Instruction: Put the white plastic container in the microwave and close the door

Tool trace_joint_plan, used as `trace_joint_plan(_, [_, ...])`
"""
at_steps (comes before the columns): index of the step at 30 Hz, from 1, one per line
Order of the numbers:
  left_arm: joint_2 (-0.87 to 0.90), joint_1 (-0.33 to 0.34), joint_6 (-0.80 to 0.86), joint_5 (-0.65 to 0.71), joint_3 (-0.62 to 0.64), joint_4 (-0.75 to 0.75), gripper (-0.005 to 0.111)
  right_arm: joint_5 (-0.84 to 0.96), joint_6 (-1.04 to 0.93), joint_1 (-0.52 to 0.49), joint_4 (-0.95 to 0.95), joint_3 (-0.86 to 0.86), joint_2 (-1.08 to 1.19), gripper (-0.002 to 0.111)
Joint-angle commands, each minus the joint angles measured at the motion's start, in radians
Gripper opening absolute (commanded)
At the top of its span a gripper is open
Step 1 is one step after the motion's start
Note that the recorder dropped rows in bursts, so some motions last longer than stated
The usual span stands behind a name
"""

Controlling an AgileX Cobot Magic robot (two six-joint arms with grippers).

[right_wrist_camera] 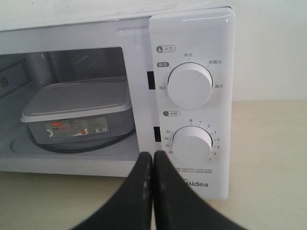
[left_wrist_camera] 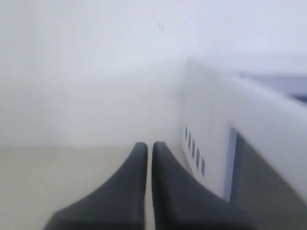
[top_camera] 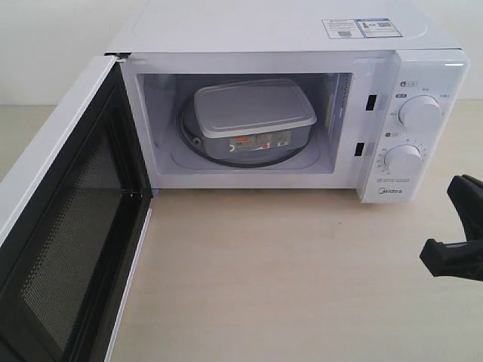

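1. The white container (top_camera: 253, 121) sits inside the microwave (top_camera: 249, 26). The door (top_camera: 68, 226) hangs wide open on the microwave's hinge side.
2. My left end effector (left_wrist_camera: 149, 149), tips pressed together and empty, is outside that door. My right end effector (right_wrist_camera: 152, 160), also pressed together, is in front of the microwave's knobs (right_wrist_camera: 190, 86).
3. My worry is that a glancing push slips off the smooth door. A weak push could leave it unlatched, and a hard one could shift the microwave on the desk (top_camera: 287, 279).
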Motion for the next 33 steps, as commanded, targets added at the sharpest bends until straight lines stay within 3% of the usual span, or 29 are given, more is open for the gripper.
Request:
trace_joint_plan(1, [-0.003,-0.002,0.001,-0.373,0.004,-0.020,0.004,-0.005,-0.006,0.000,0.002,0.007,-0.006,0.000])
trace_joint_plan(5, [0.012,-0.002,-0.007,-0.251,-0.184,-0.022,0.004,-0.009,-0.006,0.000,0.002,0.007,-0.006,0.000])
trace_joint_plan(7, [0.113,-0.002,-0.007,-0.041,-0.345,-0.022,0.004,-0.009,-0.006,0.000,0.002,0.007,-0.006,0.000])
trace_joint_plan(10, [0.228,-0.002,-0.007,0.190,-0.459,-0.020,0.004,-0.009,-0.006,0.000,0.002,0.007,-0.006,0.000])
trace_joint_plan(13, [0.290,-0.002,-0.005,0.186,-0.466,-0.020,0.004,-0.009,-0.006,0.000,0.002,0.007,-0.006,0.000])
trace_joint_plan(33, [0.293,-0.002,-0.010,0.142,-0.467,-0.022,0.004,-0.009,0.009,0.000,0.002,0.007,-0.006,0.000])
